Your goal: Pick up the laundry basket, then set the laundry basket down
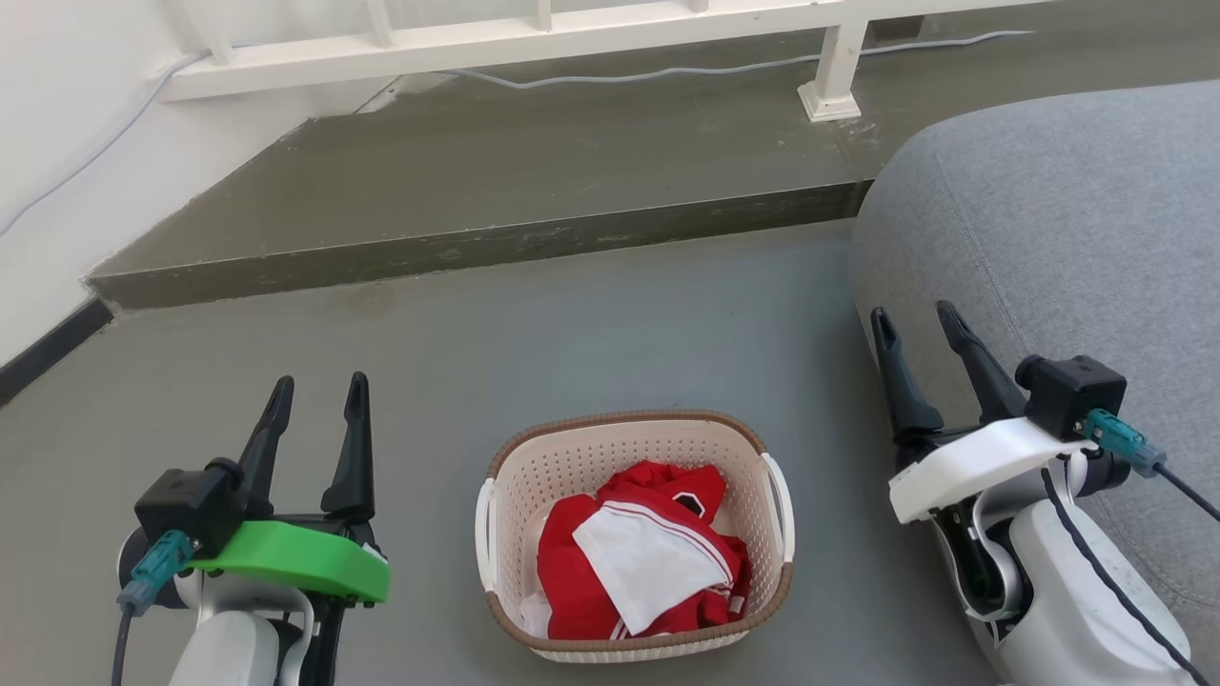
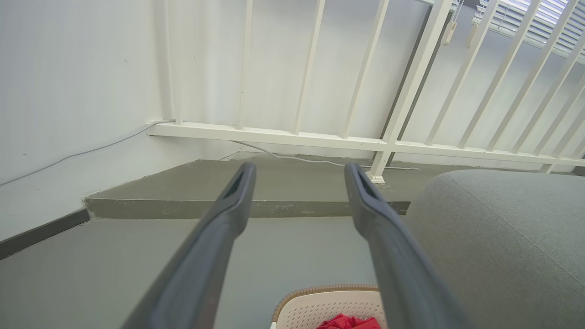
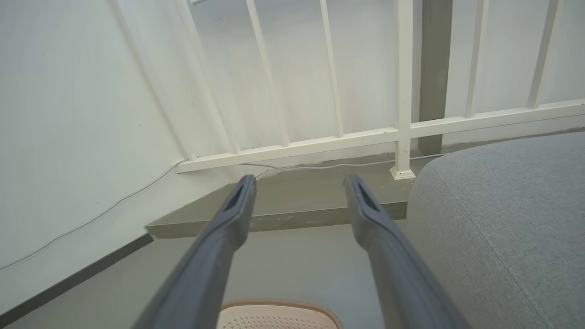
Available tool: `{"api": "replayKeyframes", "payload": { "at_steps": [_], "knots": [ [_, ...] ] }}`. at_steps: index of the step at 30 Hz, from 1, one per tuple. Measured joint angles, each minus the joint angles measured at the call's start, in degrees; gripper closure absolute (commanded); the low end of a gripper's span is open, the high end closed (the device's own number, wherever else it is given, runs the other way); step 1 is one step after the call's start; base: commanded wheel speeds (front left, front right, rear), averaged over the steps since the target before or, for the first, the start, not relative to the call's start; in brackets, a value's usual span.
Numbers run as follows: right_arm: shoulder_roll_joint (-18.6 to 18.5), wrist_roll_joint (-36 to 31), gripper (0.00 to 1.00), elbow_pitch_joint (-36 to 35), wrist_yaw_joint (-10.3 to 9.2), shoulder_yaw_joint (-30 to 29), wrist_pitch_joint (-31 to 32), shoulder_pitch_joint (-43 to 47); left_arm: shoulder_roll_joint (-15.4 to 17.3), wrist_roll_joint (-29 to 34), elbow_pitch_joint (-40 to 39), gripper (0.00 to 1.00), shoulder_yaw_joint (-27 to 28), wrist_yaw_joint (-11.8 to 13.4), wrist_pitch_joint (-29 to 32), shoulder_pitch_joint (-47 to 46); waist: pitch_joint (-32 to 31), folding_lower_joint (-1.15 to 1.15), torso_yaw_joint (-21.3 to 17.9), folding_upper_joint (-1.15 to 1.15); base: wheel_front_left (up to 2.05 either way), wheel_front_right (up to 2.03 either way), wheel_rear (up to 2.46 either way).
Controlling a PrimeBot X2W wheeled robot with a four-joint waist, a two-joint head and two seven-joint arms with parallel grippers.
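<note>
Both arms of the robot are poised low over a grey floor [image 1: 572,324], the left gripper [image 1: 320,381] at lower left of the head view and the right gripper [image 1: 912,312] at lower right, each with its two dark fingers spread apart, pointing forward and holding nothing. The laundry basket [image 1: 610,448] stands upright on the floor between the arms, apart from both, its opening facing up and a red and white garment [image 1: 639,562] crumpled inside. Its white handles face left and right toward the two arms; from this angle it is hard to judge which way its longer side runs. Beyond it, a raised concrete step [image 1: 496,181] crosses the room below a white railing [image 1: 534,38], with a pale cable [image 1: 667,71] trailing along the step and a white wall [image 1: 57,95] at left. A grey upholstered seat [image 1: 1067,210] bulks up just beside the right arm. In the wrist views, the basket's rim appears at the bottom edge, below the parted fingers of the left gripper [image 2: 299,167] and the right gripper [image 3: 297,178].
</note>
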Motion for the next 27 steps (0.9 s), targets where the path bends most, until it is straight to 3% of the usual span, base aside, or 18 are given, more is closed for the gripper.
{"api": "replayKeyframes", "payload": {
  "at_steps": [27],
  "knots": [
    [1.25, -1.99, 0.0, -0.37, 1.24, -1.55, 0.0, 1.48, -1.07, 0.49, -0.12, 0.0, 0.91, -1.0, 0.0, 0.98, -0.12, 0.0, -0.07, 0.0, 0.0, 0.0, 0.0]
  ]
}}
